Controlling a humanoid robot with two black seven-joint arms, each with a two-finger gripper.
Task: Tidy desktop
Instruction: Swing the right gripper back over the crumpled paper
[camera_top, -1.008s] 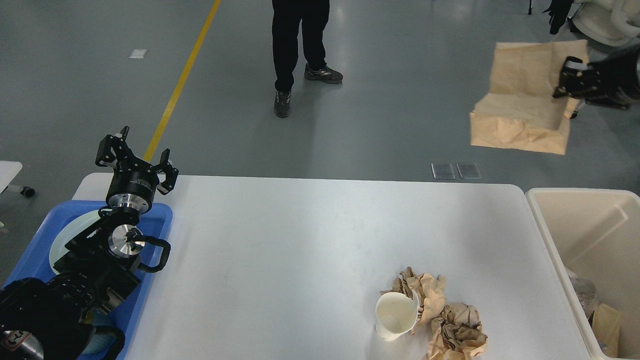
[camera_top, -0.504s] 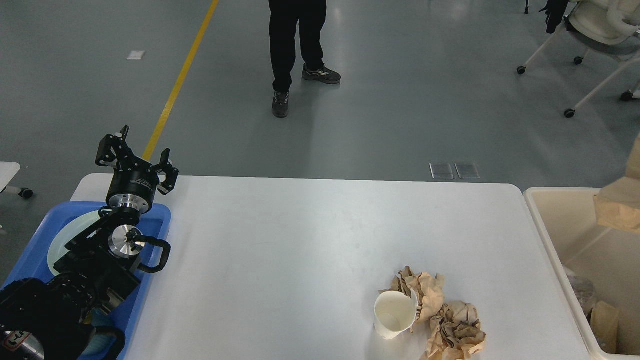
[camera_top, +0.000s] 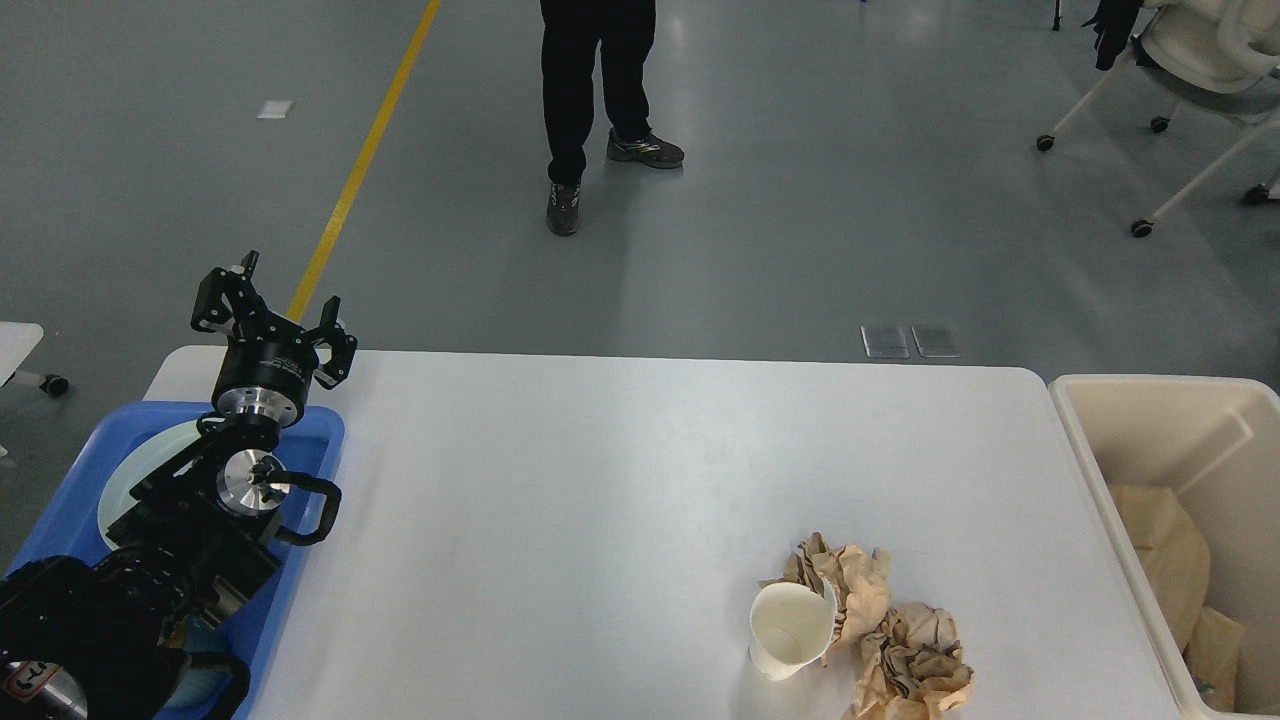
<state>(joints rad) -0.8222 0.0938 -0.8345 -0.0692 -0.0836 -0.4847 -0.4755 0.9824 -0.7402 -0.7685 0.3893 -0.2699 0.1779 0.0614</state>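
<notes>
The white desktop (camera_top: 600, 480) fills the middle of the head view. Near its front right lie an upright white cup (camera_top: 792, 632) and two crumpled brown paper wads (camera_top: 850, 585) (camera_top: 915, 665) touching it. My left gripper (camera_top: 272, 312) is raised over the table's far left corner, open with nothing between its fingers. My right gripper is out of view. A brown paper bag (camera_top: 1165, 545) lies inside the beige bin (camera_top: 1090, 450) at the right.
A blue tray (camera_top: 70, 500) holding a white plate (camera_top: 150, 455) sits at the left under my left arm. A person (camera_top: 595, 100) stands on the floor beyond the table. Office chairs (camera_top: 1190, 70) are at the far right.
The right gripper carried the brown paper bag rightward and down, then left the view. The bag now lies in the beige bin. My left arm has not moved.
</notes>
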